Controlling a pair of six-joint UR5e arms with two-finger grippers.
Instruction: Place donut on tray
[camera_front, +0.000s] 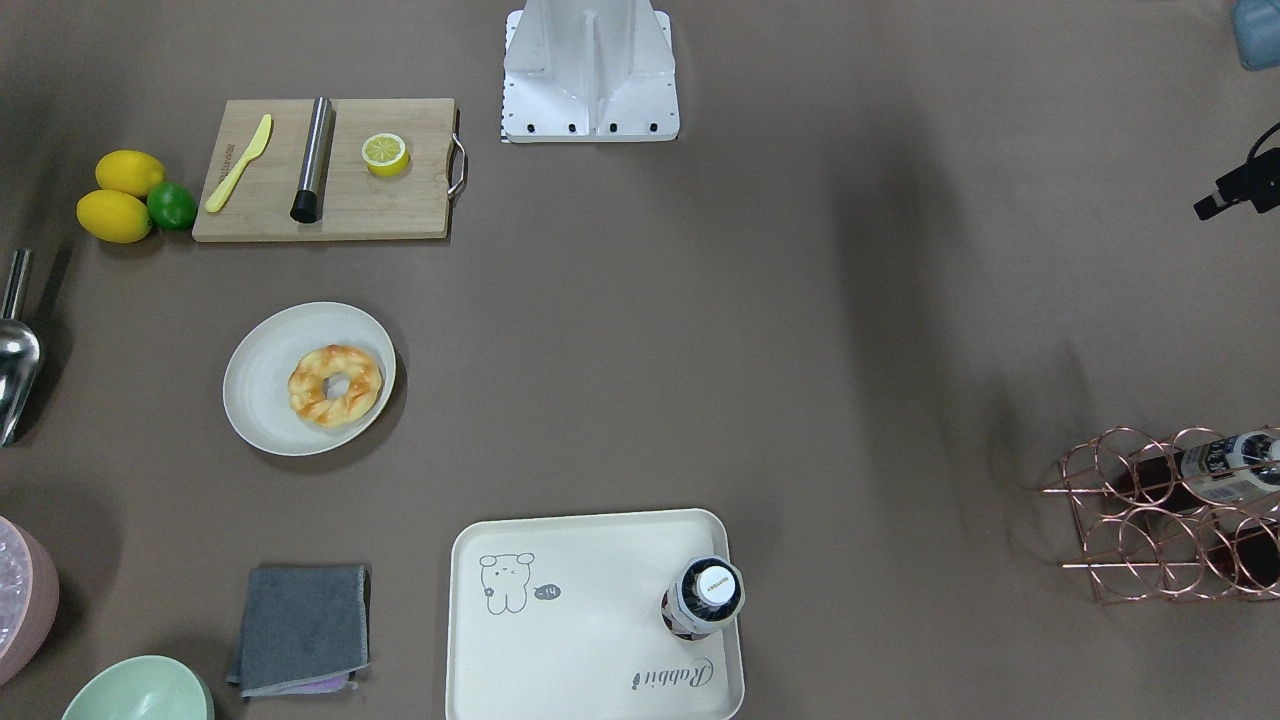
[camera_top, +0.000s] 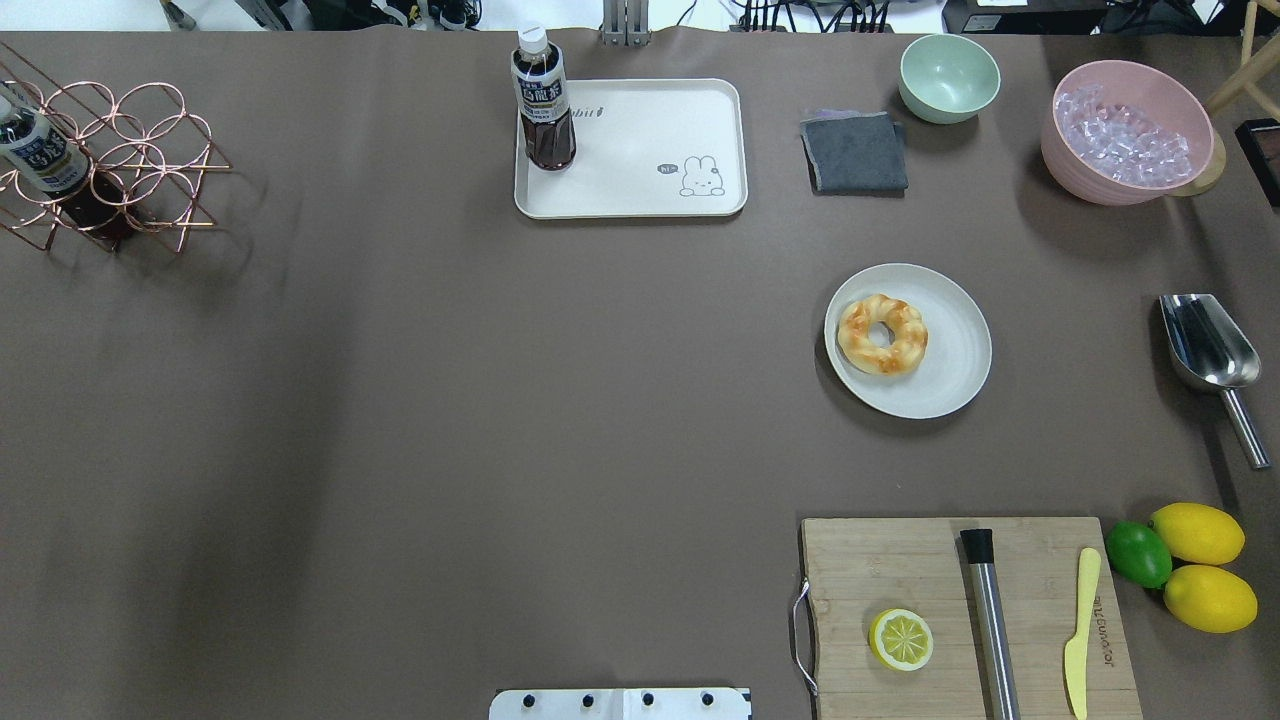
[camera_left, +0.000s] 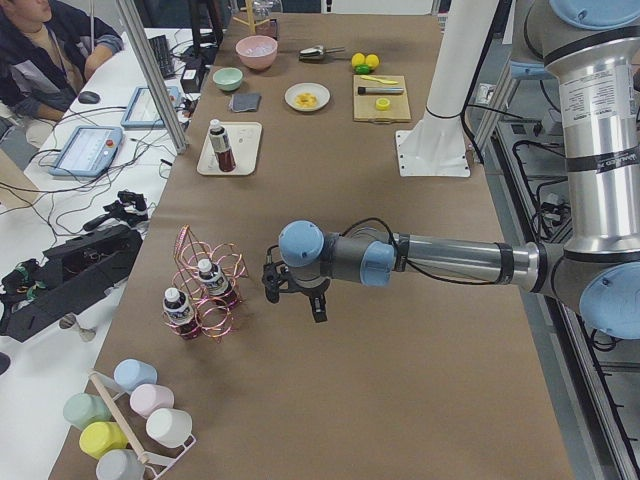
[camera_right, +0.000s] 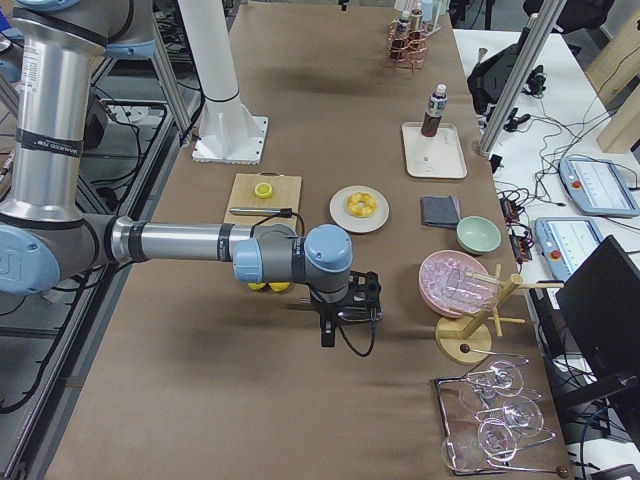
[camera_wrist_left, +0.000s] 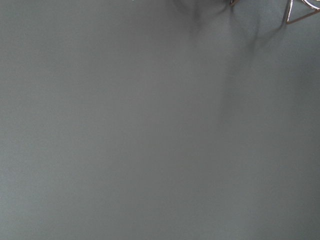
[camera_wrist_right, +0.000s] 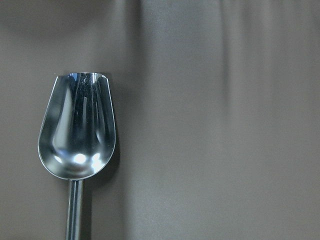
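- The donut (camera_top: 882, 335), a twisted, glossy golden ring with orange-brown patches, lies on a round off-white plate (camera_top: 950, 375), well apart from the tray (camera_top: 650, 195).
- The tray is smooth cream with rounded corners and a raised rim, and an upright bottle (camera_top: 543, 100) stands in one corner.
- Only the right wrist view shows the polished metal scoop (camera_wrist_right: 77, 130) close up.
- The side views show the left gripper (camera_left: 297, 300) and the right gripper (camera_right: 345, 310), and their jaws stand wide open.

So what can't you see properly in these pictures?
- Right gripper: shown only in the exterior right view.
- Tray lettering: the bottle covers its start in the overhead view.
- Scoop: handle cut off by the right wrist view's bottom edge.
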